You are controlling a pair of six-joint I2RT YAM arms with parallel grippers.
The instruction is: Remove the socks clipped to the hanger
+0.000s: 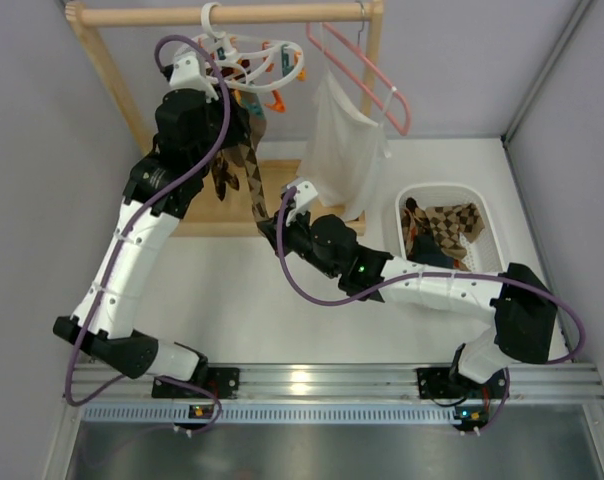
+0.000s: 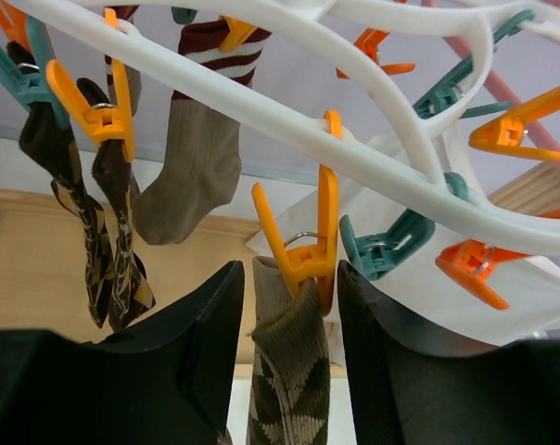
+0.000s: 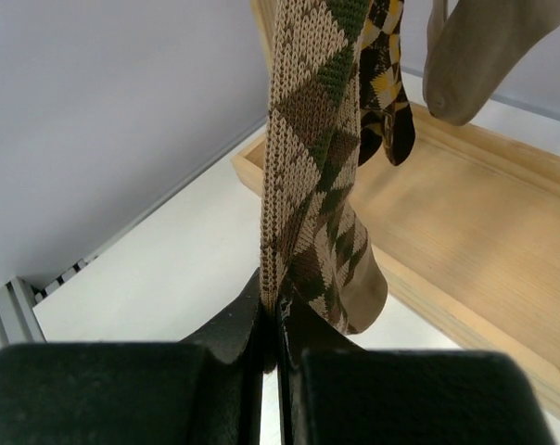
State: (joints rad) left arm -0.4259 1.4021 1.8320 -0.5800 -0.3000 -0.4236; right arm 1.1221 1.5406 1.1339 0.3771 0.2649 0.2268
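The white hanger [image 2: 261, 116] spans the top of the left wrist view; beneath it the left gripper [image 2: 289, 273] stands half-open either side of a yellow-orange clip [image 2: 303, 246] that pinches an argyle sock [image 3: 308, 139]; at the bottom of the right wrist view, the right gripper [image 3: 271, 320] is clamped tight on that sock's lower end.

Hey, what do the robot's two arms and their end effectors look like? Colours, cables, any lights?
The left arm and right arm have white links joined by bulky black joints. A purple cable loops loosely along each. A small green light glows on the right arm. The left end effector and right end effector each have two thick matte black fingers. No markings are legible.
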